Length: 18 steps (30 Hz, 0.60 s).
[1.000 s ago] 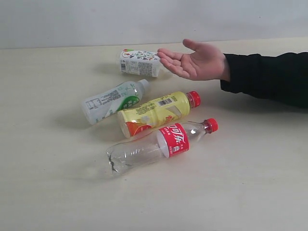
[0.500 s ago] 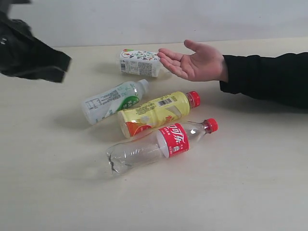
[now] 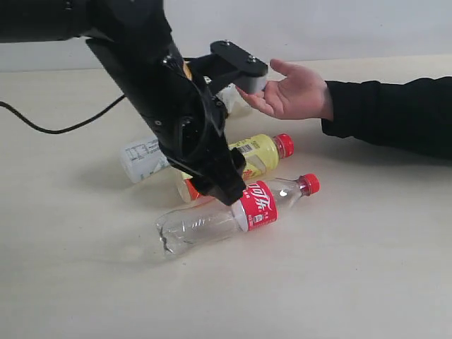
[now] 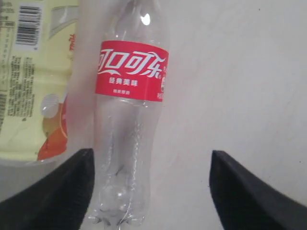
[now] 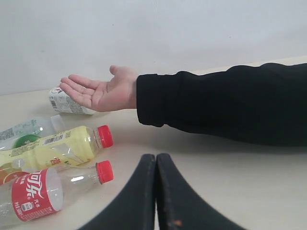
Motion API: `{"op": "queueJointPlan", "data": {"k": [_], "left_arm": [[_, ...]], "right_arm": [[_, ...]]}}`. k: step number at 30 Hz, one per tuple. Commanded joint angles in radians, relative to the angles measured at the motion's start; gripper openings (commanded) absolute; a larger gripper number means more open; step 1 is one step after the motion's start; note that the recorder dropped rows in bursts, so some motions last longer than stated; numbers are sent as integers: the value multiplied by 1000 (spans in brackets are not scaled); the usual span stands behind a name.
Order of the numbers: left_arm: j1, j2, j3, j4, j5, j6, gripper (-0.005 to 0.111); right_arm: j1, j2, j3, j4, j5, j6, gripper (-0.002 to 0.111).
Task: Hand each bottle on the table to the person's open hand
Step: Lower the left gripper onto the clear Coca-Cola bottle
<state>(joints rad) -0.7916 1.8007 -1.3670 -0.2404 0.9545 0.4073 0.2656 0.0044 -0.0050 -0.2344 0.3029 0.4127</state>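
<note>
The clear bottle with red label and cap [image 3: 233,212] lies on the table [image 3: 353,268] nearest the front. My left gripper [image 4: 151,160] hangs open well above its lower body [image 4: 125,143], with the bottle nearer one finger [image 4: 62,187] and bare table under the other. Behind it lie the yellow bottle [image 3: 260,154] and the white-green bottle [image 3: 140,157]. The arm hides most of the squarish floral bottle [image 5: 67,104]. The person's open hand [image 3: 296,92] waits palm up at the back. My right gripper [image 5: 156,160] is shut on nothing, well above the table.
The person's black-sleeved forearm [image 3: 395,120] stretches in from the right across the back of the table. A black cable [image 3: 63,127] trails over the table at the left. A pale wall [image 3: 318,28] rises behind the table.
The left arm has swung in from the upper left and come down over the bottles, its gripper now well above the clear red-label bottle. Bottles and hand have stayed put.
</note>
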Motion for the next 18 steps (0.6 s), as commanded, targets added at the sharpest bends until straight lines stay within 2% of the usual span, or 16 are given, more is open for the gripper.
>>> {"op": "queueJointPlan", "data": {"k": [1, 18], "left_arm": [[-25, 50, -27, 28, 13, 6, 70], [-27, 189, -29, 111, 5, 36, 70]], "right_arm": [[-4, -4, 5, 0, -2, -1, 0], [-4, -4, 5, 0, -2, -1, 0]]}}
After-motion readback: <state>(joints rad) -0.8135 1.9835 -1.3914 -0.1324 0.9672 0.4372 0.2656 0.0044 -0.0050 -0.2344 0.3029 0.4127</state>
